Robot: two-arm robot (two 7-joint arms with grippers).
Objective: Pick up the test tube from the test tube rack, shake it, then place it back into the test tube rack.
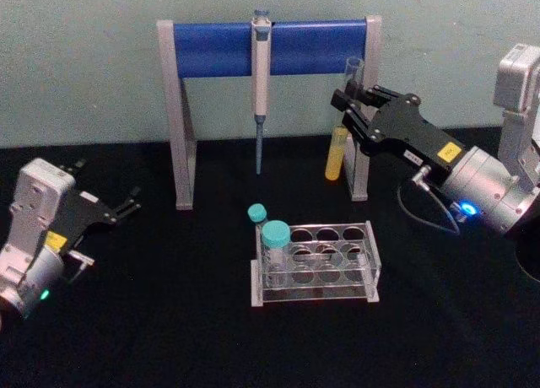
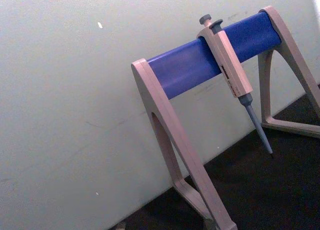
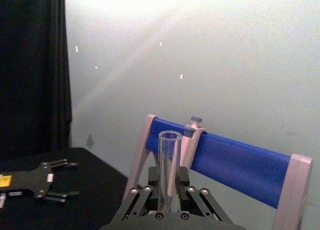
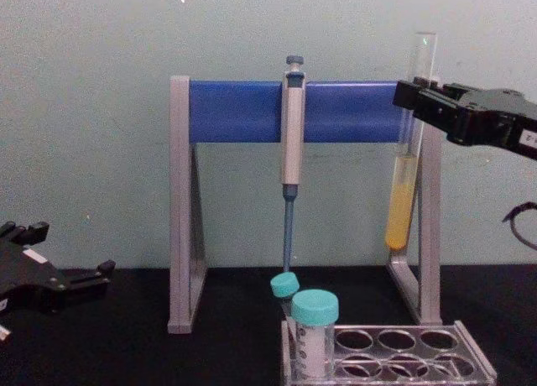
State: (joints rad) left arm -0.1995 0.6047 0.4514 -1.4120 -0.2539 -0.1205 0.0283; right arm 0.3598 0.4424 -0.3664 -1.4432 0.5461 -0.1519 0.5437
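The right gripper (image 1: 348,101) is clamped on the upper part of the test tube (image 1: 338,152). It holds the tube upright in the air, beside the right leg of the blue-and-grey pipette stand (image 1: 219,46). The tube is behind and well above the clear test tube rack (image 1: 359,233).

Open black table (image 1: 169,320) lies on both sides of the rack. The chest view shows yellow liquid in the tube's lower part, hanging below the fingers. The right wrist view shows its open mouth rising above them.

The left gripper (image 1: 105,184) sits low at the table's left, fingers apart, well clear of the rack. Two teal-capped tubes (image 1: 274,236) stand at the rack's left end.
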